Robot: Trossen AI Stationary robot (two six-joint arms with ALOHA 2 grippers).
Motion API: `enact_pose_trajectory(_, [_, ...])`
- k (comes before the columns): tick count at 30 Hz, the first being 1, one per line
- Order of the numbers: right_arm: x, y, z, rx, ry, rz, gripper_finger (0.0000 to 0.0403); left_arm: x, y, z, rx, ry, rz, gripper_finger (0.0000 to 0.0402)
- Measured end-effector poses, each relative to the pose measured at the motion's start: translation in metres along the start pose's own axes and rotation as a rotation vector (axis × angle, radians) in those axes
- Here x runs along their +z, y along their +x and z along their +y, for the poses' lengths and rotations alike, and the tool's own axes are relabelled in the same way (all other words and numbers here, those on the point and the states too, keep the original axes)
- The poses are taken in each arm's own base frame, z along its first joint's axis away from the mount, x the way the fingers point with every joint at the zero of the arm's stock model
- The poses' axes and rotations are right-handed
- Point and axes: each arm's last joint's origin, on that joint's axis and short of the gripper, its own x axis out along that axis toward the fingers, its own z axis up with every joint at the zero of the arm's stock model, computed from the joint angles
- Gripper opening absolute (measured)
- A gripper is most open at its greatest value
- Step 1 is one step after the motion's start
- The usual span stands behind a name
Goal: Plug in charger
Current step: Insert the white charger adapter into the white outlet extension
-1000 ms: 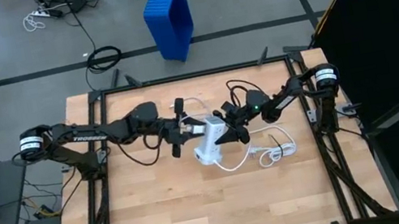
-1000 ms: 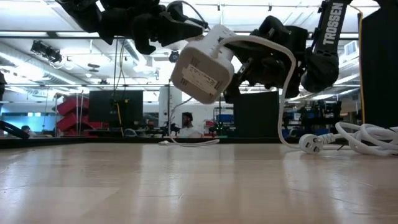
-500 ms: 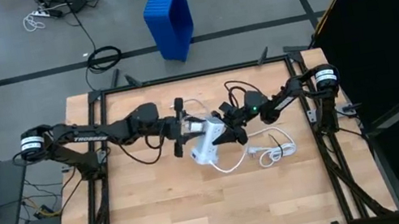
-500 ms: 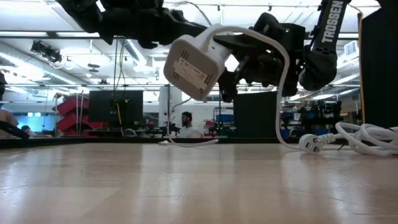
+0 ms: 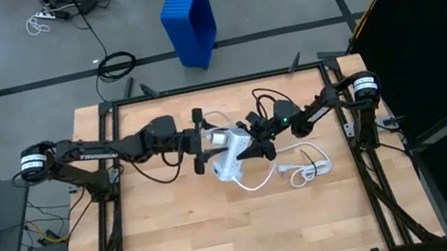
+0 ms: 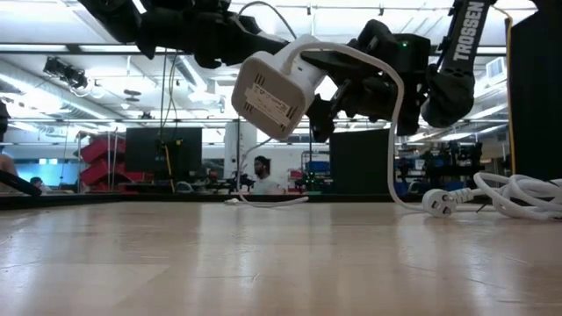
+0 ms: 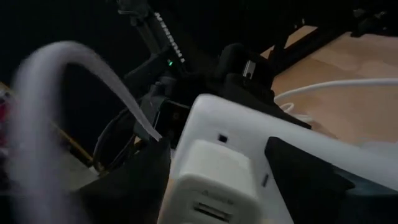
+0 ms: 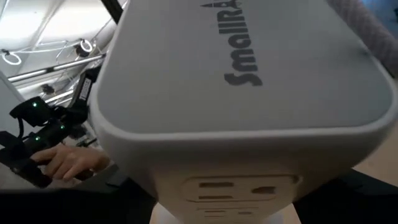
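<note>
One container showed, a blue crate (image 5: 189, 19) standing on the floor beyond the far edge of the table (image 5: 180, 244); what lay inside it could not be told from above. Two dark arms met over the middle of the table, and between them hung one power strip, clear of the wood and tilted, as the low view made plain. The right gripper (image 5: 254, 143) was clamped on the power strip and carried it in the air. The left gripper (image 5: 205, 147) stood at the power strip's other end with its fingers (image 7: 305, 168) spread apart, one on each side of a small white plug block (image 7: 214, 180) seated on the power strip's face; whether they touched that block could not be told. The power strip was a pale grey-white brick with rounded corners, bearing a printed label on the side turned toward the low camera and dark lettering beginning "SmallR" on the broad face seen from the right wrist, with socket slots on the face below that. The small block on it showed one narrow slot. One thick white cord (image 5: 257, 184) left the power strip, arched over it, dropped to the table and ran toward the right arm's side, where it ended in one round plug (image 6: 436, 202) lying beside a loose coil (image 5: 309, 166) of the same cord on the wood.
</note>
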Motion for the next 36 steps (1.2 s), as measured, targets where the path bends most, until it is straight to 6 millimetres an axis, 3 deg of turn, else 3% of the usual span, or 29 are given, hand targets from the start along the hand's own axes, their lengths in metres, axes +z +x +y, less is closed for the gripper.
enact_pose_trajectory(16, [-0.002,0.000,0.000,0.011,0.014,0.027,0.0262,0.002,-0.008,0.001,0.001,0.006,0.042,0.0238])
enact_pose_trajectory(19, [-0.004,0.000,-0.002,-0.003,0.034,0.047,0.0262,0.001,-0.008,0.001,0.020,0.037,0.061,0.0216])
enact_pose_trajectory(25, [-0.008,-0.001,-0.005,-0.027,0.076,0.080,0.0262,-0.003,-0.008,-0.002,-0.012,0.093,0.113,0.0119])
enact_pose_trajectory(36, [-0.011,-0.005,-0.012,-0.066,0.127,0.120,0.0261,-0.006,-0.009,-0.006,-0.047,0.126,0.150,0.0120])
